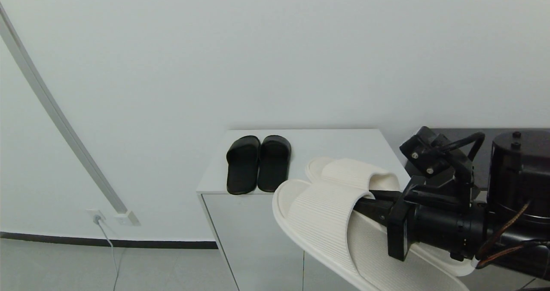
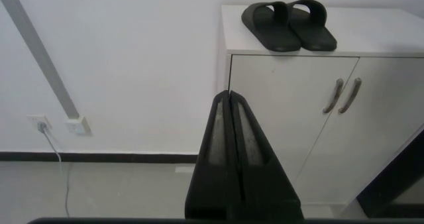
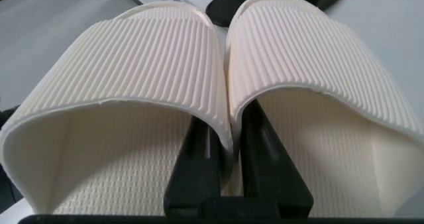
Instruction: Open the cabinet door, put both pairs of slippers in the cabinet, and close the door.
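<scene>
A pair of white slippers (image 1: 326,213) hangs in the right gripper (image 3: 228,128) at the lower right of the head view. Its fingers (image 3: 199,164) reach in under the ribbed straps from the heel side and pinch the two adjoining inner walls together, so both slippers ride side by side. Their long axes run diagonally across the frame, toes pointing up and left toward the cabinet (image 1: 253,235) and heels back along the arm. The farther toe overlaps the cabinet top in the picture, though whether it touches the surface cannot be told from this angle. A pair of black slippers (image 1: 258,164) lies at the centre of the frame on the cabinet top, the two touching and parallel. Their heels sit at the front edge and their toes appear to point at the wall behind. The left gripper (image 2: 230,98) is held out before the cabinet front, its fingers pressed together on nothing. Both doors are shut, and their handles (image 2: 341,96) sit together at the middle seam. By this showing little of the job is done: one pair is in hand, but the door remains to be opened, both pairs stowed and the door closed.
</scene>
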You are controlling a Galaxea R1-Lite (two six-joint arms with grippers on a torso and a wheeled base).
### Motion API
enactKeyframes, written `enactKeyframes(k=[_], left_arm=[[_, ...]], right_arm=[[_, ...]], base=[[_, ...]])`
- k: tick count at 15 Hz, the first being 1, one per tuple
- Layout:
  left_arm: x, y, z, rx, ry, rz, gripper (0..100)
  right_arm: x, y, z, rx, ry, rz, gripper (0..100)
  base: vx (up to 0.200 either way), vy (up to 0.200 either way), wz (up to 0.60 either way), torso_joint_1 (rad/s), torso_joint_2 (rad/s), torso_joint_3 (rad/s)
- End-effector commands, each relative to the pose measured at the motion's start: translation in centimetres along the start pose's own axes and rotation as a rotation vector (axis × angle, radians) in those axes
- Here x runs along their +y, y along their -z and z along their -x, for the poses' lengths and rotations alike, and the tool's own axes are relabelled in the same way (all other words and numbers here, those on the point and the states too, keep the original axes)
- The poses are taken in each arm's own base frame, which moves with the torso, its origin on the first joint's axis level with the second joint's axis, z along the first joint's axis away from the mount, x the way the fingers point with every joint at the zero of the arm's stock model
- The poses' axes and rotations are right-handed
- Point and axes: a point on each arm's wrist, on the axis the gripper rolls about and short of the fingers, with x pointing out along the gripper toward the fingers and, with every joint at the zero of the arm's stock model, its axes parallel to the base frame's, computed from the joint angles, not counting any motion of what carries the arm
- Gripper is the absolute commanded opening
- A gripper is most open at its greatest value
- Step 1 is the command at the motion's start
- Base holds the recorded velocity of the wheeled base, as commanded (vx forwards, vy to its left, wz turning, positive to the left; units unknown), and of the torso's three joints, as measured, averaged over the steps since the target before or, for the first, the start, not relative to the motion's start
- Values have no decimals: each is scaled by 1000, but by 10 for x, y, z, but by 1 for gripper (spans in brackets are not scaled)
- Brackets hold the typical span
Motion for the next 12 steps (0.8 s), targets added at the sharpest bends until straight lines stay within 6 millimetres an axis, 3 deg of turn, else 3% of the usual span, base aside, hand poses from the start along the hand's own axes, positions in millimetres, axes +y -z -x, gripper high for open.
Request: enactKeyframes(k=[1, 4, 5, 8, 12], left_arm=[[0, 0, 0, 0, 0, 1, 0], [0, 0, 0, 3, 2, 1, 0], [0, 0, 0, 1, 2, 1, 100], [0, 0, 0, 0, 0, 2, 100], [0, 0, 0, 0, 0, 2, 100]], right_arm=[[0, 4, -2, 17, -2, 6, 0], [0, 5, -2, 19, -4, 8, 0], [0, 5, -2, 20, -4, 8, 0], [1, 6, -2, 22, -4, 9, 0], [1, 9, 0, 29, -7, 35, 0]], base=[[0, 0, 0, 0, 0, 0], [0, 0, 0, 0, 0, 0], [0, 0, 0, 0, 0, 0], [0, 0, 0, -22, 30, 19], [0, 0, 0, -138, 333, 179]])
